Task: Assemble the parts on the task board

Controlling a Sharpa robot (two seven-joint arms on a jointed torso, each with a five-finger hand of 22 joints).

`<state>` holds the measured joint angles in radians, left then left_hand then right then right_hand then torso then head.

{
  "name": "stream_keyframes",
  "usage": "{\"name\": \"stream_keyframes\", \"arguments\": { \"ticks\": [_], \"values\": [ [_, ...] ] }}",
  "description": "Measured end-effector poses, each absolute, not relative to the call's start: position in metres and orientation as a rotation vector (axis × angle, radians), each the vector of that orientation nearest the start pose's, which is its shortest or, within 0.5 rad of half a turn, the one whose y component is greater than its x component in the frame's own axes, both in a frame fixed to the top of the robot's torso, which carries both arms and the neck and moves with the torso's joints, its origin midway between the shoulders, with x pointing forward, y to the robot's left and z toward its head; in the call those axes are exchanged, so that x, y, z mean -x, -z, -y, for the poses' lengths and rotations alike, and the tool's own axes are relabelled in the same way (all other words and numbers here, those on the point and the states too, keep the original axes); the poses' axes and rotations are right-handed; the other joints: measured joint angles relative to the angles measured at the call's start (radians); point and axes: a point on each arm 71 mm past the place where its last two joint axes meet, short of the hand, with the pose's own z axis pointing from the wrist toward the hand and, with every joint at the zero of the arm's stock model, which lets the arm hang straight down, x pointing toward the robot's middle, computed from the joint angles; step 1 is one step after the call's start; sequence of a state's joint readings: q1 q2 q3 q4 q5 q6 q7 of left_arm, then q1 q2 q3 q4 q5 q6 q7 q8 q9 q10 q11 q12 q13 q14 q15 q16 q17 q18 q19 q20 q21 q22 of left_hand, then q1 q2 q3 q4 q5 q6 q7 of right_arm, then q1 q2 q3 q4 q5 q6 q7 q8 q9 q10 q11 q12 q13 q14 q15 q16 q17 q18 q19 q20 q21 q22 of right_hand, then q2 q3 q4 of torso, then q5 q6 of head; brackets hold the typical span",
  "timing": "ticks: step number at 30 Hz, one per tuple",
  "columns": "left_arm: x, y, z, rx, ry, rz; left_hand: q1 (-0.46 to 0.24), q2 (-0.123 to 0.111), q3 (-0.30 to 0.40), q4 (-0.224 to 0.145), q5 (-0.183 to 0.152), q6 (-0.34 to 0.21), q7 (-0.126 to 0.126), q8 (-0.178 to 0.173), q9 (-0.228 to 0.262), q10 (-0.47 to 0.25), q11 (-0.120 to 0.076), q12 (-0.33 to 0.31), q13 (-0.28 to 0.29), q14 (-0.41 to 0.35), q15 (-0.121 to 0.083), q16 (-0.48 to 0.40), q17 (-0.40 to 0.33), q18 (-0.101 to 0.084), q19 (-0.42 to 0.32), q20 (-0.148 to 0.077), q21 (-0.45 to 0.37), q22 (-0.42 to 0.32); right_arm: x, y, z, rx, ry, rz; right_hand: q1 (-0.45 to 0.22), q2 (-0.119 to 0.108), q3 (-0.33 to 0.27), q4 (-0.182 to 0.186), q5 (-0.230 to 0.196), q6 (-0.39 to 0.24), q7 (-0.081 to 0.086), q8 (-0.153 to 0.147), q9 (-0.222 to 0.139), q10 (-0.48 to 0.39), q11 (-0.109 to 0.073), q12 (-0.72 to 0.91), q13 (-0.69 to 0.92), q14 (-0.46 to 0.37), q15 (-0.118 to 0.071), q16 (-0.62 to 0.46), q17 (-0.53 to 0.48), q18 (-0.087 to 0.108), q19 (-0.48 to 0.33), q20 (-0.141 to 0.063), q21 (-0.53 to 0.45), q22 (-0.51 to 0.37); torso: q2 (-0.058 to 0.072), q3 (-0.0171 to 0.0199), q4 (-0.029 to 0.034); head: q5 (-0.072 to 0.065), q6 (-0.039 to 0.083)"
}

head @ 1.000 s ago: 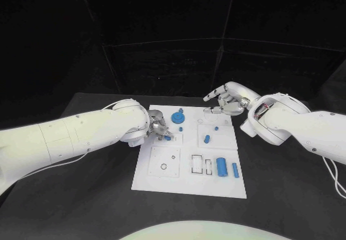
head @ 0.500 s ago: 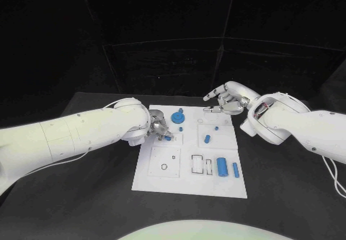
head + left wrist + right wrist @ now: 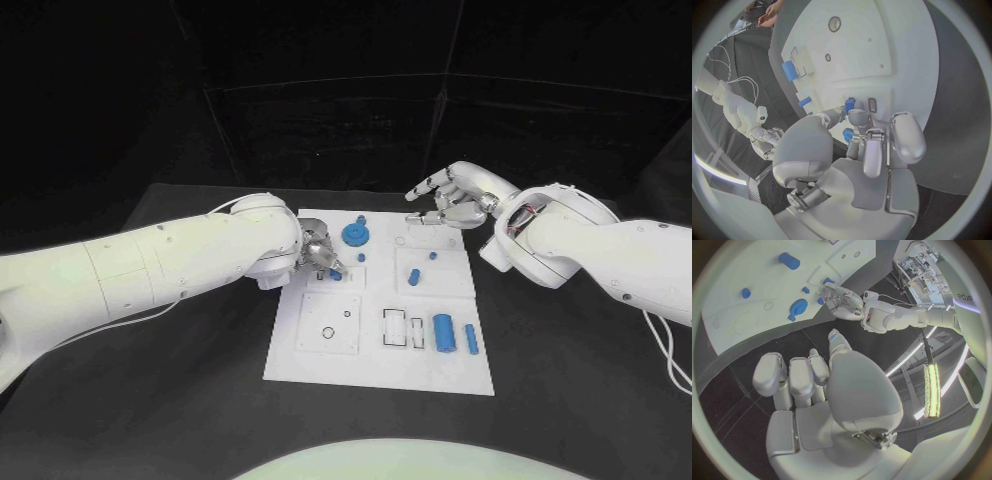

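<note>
Left hand [image 3: 320,256] over upper left of white rectangular task board [image 3: 379,372], fingertips pinching small blue plastic peg [image 3: 849,104] beside narrow slot. Right hand [image 3: 459,205] hovers off board's far edge, fingers curled, holding nothing. Blue round gear-like part [image 3: 355,237] near left hand; large blue cylinder [image 3: 444,333] lies lower right. Black worktop [image 3: 159,400] beneath. Peg likely light, rigid, slippery; best gripped at upper end, kept upright.

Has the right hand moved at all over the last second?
No. In the head view the right hand hovers at the far right corner of the task board, in the same spot against the board's edge as before, fingers curled and holding nothing.
</note>
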<state>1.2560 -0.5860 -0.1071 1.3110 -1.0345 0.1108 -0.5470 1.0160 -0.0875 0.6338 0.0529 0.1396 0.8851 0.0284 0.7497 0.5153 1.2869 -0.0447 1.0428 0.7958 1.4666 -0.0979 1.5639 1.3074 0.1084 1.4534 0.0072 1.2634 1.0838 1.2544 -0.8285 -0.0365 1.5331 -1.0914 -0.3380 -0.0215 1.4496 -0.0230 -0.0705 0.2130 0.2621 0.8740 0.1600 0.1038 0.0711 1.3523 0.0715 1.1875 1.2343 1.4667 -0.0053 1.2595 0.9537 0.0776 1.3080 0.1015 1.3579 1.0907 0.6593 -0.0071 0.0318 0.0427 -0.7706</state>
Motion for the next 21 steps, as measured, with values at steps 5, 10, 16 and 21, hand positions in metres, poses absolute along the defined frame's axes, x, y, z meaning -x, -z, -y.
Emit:
{"name": "stream_keyframes", "arguments": {
  "ticks": [5, 10, 16, 21],
  "values": [
    [-0.5107, 0.234, -0.1482, 0.162, 0.383, -2.339, -0.025, 0.011, -0.029, 0.028, 0.0, 0.004, -0.004, 0.002, -0.004, 0.002, -0.002, 0.014, 0.01, 0.002, -0.002, 0.0, 0.0, 0.0, 0.0, 0.0, 0.0, -0.003, -0.4934, 0.1556, 0.1896, -0.123, -0.901, -1.665, 0.0, 0.0, 0.0, 0.0, 0.0, 0.0, 0.0, 0.0, 0.0, 0.0, 0.0, 0.0, -0.001, 0.0, 0.0, -0.003, -0.002, 0.0, -0.004, -0.004, 0.0, -0.002, 0.0, 0.0, -0.0007, -0.001, 0.0],
    [-0.5105, 0.2357, -0.1466, 0.159, 0.379, -2.345, -0.033, 0.007, -0.044, 0.044, 0.0, 0.012, -0.006, 0.002, -0.007, 0.004, -0.004, 0.025, 0.021, 0.0, -0.004, 0.0, 0.0, 0.0, 0.0, 0.0, 0.0, -0.002, -0.4934, 0.1556, 0.1893, -0.122, -0.902, -1.665, 0.0, 0.0, 0.0, 0.0, 0.0, 0.0, 0.0, 0.0, 0.0, 0.0, 0.0, -0.004, -0.003, 0.0, 0.0, -0.005, -0.004, 0.0, -0.004, -0.004, 0.0, -0.005, 0.0, 0.0001, -0.0012, -0.001, 0.0],
    [-0.5113, 0.2365, -0.1469, 0.16, 0.373, -2.348, -0.05, 0.005, -0.069, 0.063, 0.001, 0.024, -0.012, 0.014, -0.005, 0.014, -0.007, 0.04, 0.034, -0.002, -0.006, 0.0, 0.0, 0.0, 0.003, -0.003, 0.008, 0.017, -0.4935, 0.1558, 0.1893, -0.122, -0.902, -1.666, -0.004, 0.004, -0.004, 0.004, 0.0, 0.0, 0.0, 0.0, 0.0, 0.0, 0.0, -0.004, -0.005, 0.0, 0.0, -0.005, -0.007, 0.016, -0.004, -0.004, -0.004, -0.008, 0.0, 0.0006, -0.0012, -0.002, 0.0],
    [-0.5118, 0.237, -0.1467, 0.16, 0.372, -2.348, -0.064, 0.005, -0.087, 0.082, 0.001, 0.025, -0.011, 0.017, -0.005, 0.014, -0.007, 0.04, 0.036, -0.002, -0.006, 0.0, 0.0, 0.0, 0.007, -0.007, 0.011, 0.022, -0.4938, 0.1559, 0.1898, -0.123, -0.901, -1.667, -0.004, 0.004, -0.004, 0.004, 0.0, 0.0, 0.0, 0.0, 0.0, -0.003, -0.003, -0.008, -0.006, 0.0, 0.0, -0.005, -0.01, 0.016, -0.004, -0.004, -0.004, -0.011, 0.0, 0.0005, -0.0008, -0.003, -0.001]
  ]
}}
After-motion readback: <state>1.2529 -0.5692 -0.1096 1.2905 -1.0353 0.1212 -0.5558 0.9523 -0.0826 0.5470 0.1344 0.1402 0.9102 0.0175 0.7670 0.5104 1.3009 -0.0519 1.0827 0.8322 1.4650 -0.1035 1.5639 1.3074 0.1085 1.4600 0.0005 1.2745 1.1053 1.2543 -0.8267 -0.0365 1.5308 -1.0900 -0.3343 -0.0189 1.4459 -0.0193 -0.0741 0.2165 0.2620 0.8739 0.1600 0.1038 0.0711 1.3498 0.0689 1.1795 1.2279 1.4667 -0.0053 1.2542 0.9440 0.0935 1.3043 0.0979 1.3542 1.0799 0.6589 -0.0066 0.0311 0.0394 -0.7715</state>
